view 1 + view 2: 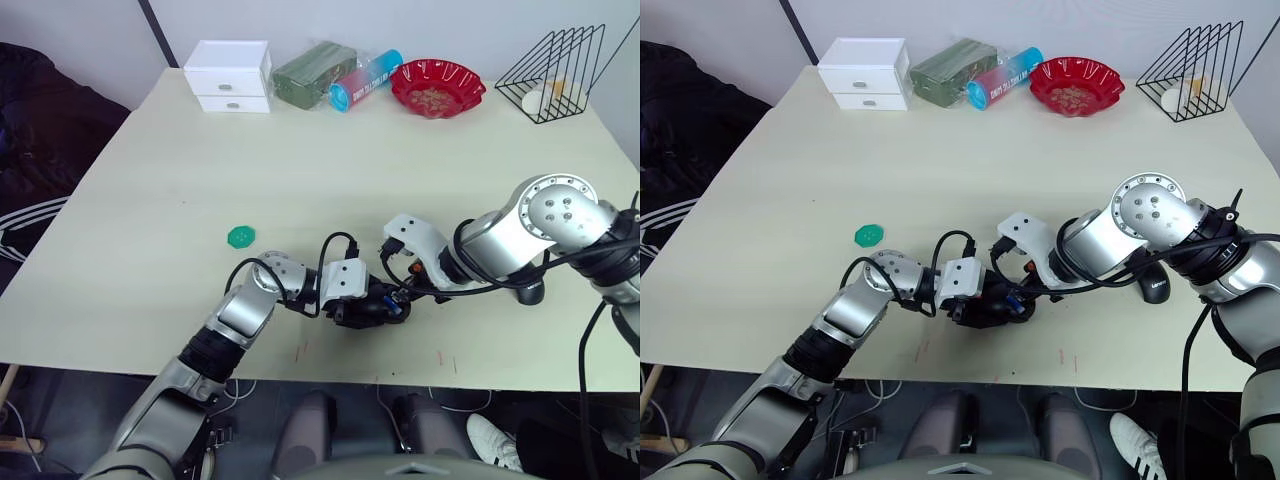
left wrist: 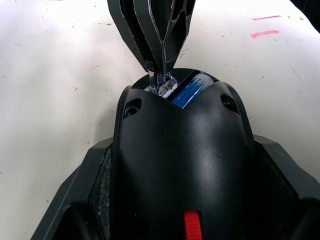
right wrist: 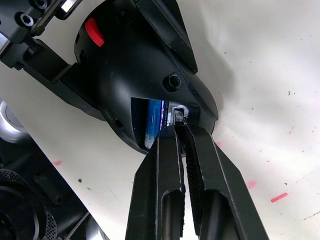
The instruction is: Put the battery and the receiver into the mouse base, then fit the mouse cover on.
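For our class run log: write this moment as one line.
battery: in mouse base | left gripper: holds base | right gripper: pressing receiver in | mouse cover: on table

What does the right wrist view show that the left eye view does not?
Right wrist view alone: the right gripper fingers closed at a slot beside the battery in the mouse base compartment. Left eye view alone: a green disc, white drawers and a red bowl on the table. Both: the battery lying in the mouse base, and the left gripper gripping the base.
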Controlling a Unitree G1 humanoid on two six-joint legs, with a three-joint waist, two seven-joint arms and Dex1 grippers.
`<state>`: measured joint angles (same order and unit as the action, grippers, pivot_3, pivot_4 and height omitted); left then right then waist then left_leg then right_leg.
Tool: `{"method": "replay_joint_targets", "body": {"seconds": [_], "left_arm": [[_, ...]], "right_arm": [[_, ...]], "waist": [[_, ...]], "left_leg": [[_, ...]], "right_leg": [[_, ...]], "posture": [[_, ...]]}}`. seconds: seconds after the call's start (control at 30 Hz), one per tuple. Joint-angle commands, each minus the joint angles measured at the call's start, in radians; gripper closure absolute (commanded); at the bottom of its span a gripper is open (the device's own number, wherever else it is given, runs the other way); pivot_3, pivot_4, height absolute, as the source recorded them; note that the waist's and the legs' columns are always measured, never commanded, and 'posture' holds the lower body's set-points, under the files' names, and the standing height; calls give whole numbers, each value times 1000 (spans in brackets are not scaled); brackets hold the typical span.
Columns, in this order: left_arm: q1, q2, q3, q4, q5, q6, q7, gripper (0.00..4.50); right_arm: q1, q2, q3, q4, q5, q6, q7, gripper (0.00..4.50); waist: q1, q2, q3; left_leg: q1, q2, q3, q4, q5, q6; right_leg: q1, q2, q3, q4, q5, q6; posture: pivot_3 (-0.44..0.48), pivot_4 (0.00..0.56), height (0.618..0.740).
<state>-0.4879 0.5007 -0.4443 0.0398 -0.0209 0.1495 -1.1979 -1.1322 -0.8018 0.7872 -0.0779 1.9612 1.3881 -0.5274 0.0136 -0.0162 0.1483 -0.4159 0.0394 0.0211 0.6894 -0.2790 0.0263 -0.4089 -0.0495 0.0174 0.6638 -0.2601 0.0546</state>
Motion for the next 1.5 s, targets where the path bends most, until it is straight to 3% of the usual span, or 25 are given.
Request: {"method": "replay_joint_targets", "body": {"seconds": [0.03,0.8,1.5], "left_arm": [[19,9,-41,12,57,22,21,1549],[33,10,-45,-11,66,38,31,1549],[29,12,-46,12,60,24,30,1549]], "right_arm": [[-11,-11,22,-9,11,13,10,4500],[29,68,17,46,11,-3,-134,4500],[51,-25,22,-31,11,-16,-87,4500]], "waist": [[0,0,0],[-3,1,-4],[1,2,-5]], "left_leg": [[0,0,0,0,0,0],[1,0,0,-1,0,0],[0,0,0,-2,0,0]], "right_leg": [[0,0,0,0,0,0],[0,0,0,0,0,0],[0,-1,0,-2,0,0]], "posture": [[0,150,740],[0,150,740],[0,150,740]]}}
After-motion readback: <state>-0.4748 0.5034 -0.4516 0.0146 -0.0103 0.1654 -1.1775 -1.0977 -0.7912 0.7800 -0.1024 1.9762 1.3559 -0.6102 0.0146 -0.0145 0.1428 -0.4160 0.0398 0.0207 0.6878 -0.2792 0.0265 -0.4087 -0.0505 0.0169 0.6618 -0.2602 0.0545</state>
